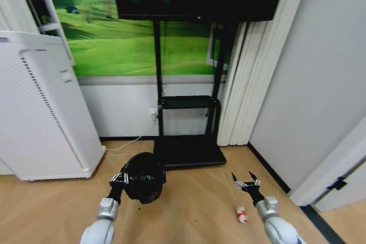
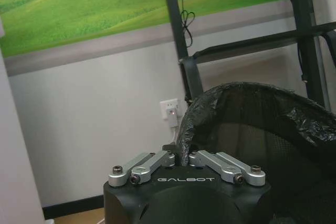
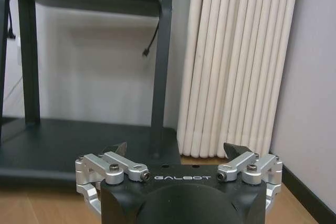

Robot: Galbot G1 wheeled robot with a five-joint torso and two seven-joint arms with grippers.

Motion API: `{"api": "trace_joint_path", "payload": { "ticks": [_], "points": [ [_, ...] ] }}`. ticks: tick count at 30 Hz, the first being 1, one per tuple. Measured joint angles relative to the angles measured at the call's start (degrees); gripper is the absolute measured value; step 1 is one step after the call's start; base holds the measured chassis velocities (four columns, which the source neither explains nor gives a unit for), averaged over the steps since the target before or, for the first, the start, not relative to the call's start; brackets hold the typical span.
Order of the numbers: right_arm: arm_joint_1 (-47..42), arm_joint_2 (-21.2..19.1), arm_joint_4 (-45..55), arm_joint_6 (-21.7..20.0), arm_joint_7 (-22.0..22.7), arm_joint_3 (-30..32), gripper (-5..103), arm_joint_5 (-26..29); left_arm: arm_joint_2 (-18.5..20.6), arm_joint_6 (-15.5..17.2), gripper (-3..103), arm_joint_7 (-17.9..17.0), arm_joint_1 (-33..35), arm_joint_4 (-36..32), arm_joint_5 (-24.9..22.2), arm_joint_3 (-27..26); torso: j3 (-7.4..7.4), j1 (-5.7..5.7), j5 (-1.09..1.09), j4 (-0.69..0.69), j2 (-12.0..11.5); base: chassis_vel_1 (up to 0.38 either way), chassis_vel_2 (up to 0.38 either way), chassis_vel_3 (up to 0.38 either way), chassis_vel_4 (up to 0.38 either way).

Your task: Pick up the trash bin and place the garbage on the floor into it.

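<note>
You're on a bare wood floor in a tight corner, with a black TV stand ahead, a white perforated appliance to your left and folded white panels to your right. Your left gripper is pinched on the lined rim of the trash bin, which looks lifted and tipped; held by one edge, it could swing or slip. Your right gripper hangs spread and empty just beside a small red-and-white piece of garbage, which could skid away under a careless descent.
</note>
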Motion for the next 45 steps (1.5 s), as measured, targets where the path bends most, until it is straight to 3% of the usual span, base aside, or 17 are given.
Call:
{"api": "trace_joint_path", "payload": {
  "ticks": [6,11,14,20,35,45],
  "points": [
    [-0.22,-0.32,0.08,-1.52,0.39,-0.97,100,0.14,-0.05,0.0,6,0.02,0.01,0.19,0.15,0.08,0.0,0.0,0.0,0.06,0.0,-0.026,-0.08,0.084,0.037],
    [-0.31,-0.45,-4.26,-7.05,7.95,-6.88,100,0.14,0.58,-0.01,6,-0.12,-1.15,2.34,0.36,0.76,-0.01,0.0,-0.01,0.05,0.0,0.068,0.05,-0.064,-0.044],
    [0.15,-0.08,-7.75,-10.54,10.06,-9.16,100,2.49,1.16,-0.21,6,-0.06,-2.23,4.63,0.36,1.35,0.0,0.0,0.0,0.02,0.0,0.0,0.0,0.0,0.0],
    [1.41,0.21,-10.75,-13.02,10.86,-11.43,100,3.17,1.04,-0.61,6,0.06,-3.03,6.27,0.47,2.15,0.0,0.0,0.01,0.06,0.0,0.0,0.0,0.0,0.0],
    [6.51,2.29,-19.97,-13.22,9.49,-17.57,100,2.84,0.66,-0.82,6,0.19,-4.81,9.64,0.9,2.97,0.0,0.0,0.0,0.05,0.0,0.0,0.0,0.0,0.0],
    [11.4,5.94,-28.51,-11.58,8.67,-20.16,100,0.36,0.8,-1.36,6,0.25,-4.67,10.45,1.14,2.98,0.0,0.0,0.0,0.05,0.01,0.0,0.0,0.0,0.0]
  ]
}}
